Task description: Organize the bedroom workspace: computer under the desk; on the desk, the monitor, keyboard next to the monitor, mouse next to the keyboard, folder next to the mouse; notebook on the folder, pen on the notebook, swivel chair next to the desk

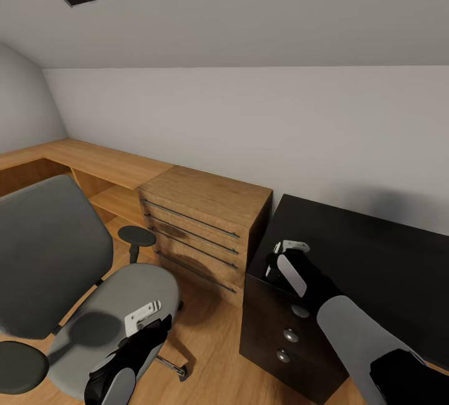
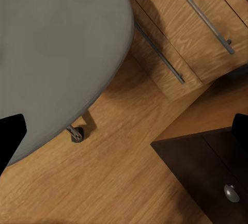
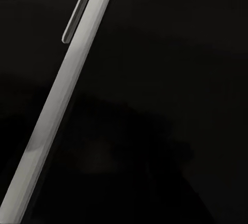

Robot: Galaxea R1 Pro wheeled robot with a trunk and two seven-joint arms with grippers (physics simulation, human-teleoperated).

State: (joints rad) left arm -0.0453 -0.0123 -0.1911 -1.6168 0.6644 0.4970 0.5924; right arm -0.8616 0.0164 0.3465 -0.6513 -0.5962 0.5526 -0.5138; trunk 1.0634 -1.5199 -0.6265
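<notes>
— Where's the pen?
— In the right wrist view the pen (image 3: 64,97) runs slantwise across a black surface, clip end up; whether it lies on the surface or is carried above it, I can't tell.
— And the right claw?
— The right gripper (image 1: 288,260) is over the near left corner of the black desk (image 1: 374,262), above the drawers with round silver knobs. Whether its jaws are wide, narrow or holding anything, I cannot tell.
— The left one?
— The left gripper (image 1: 144,319) hangs over the front edge of the swivel chair (image 1: 75,280) seat. Its dark fingertips (image 2: 10,136) show at opposite edges of the left wrist view, wide apart, nothing between them.
— What sits between chair and desk?
— A light-wood dresser (image 1: 202,224) with bar handles, just beside the desk's left end, on the wooden floor (image 2: 108,167).
</notes>
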